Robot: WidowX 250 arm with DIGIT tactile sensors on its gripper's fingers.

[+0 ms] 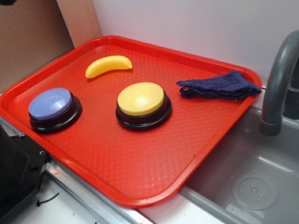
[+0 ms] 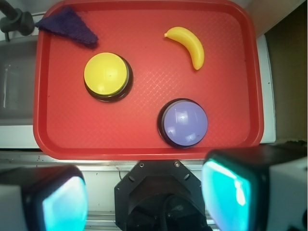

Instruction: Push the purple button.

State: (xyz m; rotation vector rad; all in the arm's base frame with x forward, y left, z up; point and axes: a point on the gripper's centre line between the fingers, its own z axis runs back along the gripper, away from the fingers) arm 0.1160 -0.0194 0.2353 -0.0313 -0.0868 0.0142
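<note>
While jaws stand parted, holding nothing | round periwinkle-domed purple button (image 2: 185, 123) on black base untouched | red plastic tray (image 2: 144, 139) beneath.

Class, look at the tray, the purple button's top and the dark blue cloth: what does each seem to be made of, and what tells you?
Tray: apparently hard plastic, red, with a fine textured pattern. Purple button: its domed top looks like smooth glossy plastic, showing light reflections. Cloth: likely knitted or woven fabric, matte, crumpled with a coarse weave.
</note>
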